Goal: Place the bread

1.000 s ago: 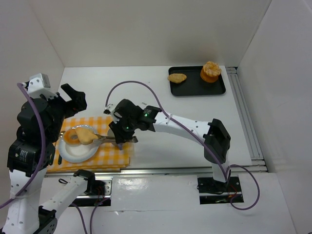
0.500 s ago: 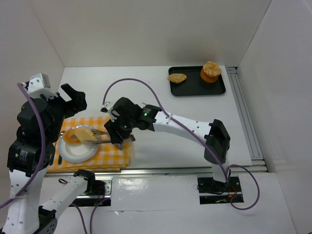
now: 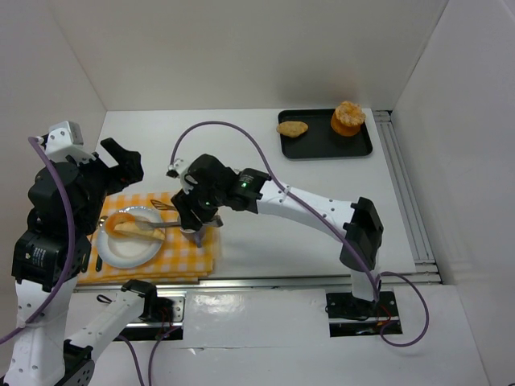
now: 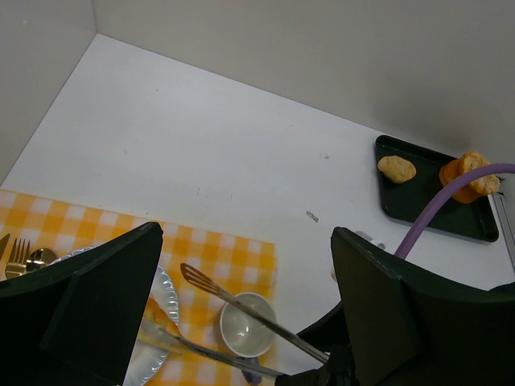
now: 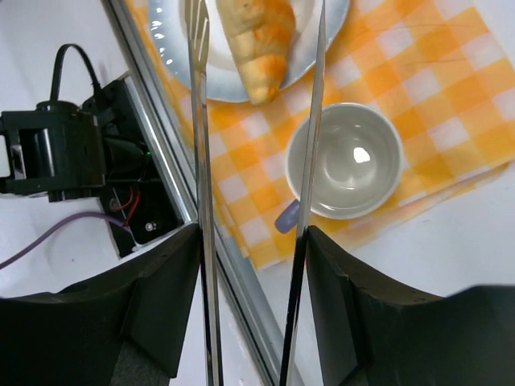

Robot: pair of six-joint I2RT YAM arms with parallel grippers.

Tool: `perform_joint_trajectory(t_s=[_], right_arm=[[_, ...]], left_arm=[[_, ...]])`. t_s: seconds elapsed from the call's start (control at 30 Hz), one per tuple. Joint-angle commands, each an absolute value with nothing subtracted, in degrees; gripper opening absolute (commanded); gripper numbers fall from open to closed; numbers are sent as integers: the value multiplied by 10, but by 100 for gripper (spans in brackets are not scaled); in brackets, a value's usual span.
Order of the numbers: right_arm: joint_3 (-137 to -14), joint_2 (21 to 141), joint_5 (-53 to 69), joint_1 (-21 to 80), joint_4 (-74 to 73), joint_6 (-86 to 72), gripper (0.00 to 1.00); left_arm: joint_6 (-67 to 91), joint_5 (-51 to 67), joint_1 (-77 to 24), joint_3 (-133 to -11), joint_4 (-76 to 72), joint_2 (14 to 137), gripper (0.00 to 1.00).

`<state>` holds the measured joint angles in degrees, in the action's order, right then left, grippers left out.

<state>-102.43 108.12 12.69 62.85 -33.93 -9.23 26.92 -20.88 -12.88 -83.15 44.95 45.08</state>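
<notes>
Just right of the plate (image 3: 121, 256), above the cup (image 5: 344, 159): right tool (image 3: 197, 219).
- State: jaws apart, holding a two-bladed serving tool. Two long blades (image 5: 199, 121) run out from its fingers toward the plate, one with a slotted tip and one plain.
- Croissant (image 5: 256, 44): lies on the plate between the two blades. Bare plate shows on both sides, less on the slotted side, and no contact is visible. Its long axis runs nearly along the blades, with the near tip at the plate's rim.
- Judgement: the bread appears placed. The tool's way off lies straight back along the blades, away from the plate; a sideways swing would likely sweep the croissant.
- Left tool (image 3: 122, 161): above the plate's far side, spread wide, empty.
- Cloth (image 3: 197, 259): checked, under plate and cup, on the tabletop (image 3: 265, 161).
</notes>
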Motion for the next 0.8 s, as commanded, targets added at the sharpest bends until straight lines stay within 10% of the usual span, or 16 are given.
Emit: perform_joint_trajectory(t_s=[0.0,0.77], right_arm=[[-1041,1029,80,605,-330,-83,60],[-517,796,-161,391,-69,-203,59]], left_arm=[[256,-207,-131,-843,428,445,99],[256,-201,-136,-838,428,445,99]])
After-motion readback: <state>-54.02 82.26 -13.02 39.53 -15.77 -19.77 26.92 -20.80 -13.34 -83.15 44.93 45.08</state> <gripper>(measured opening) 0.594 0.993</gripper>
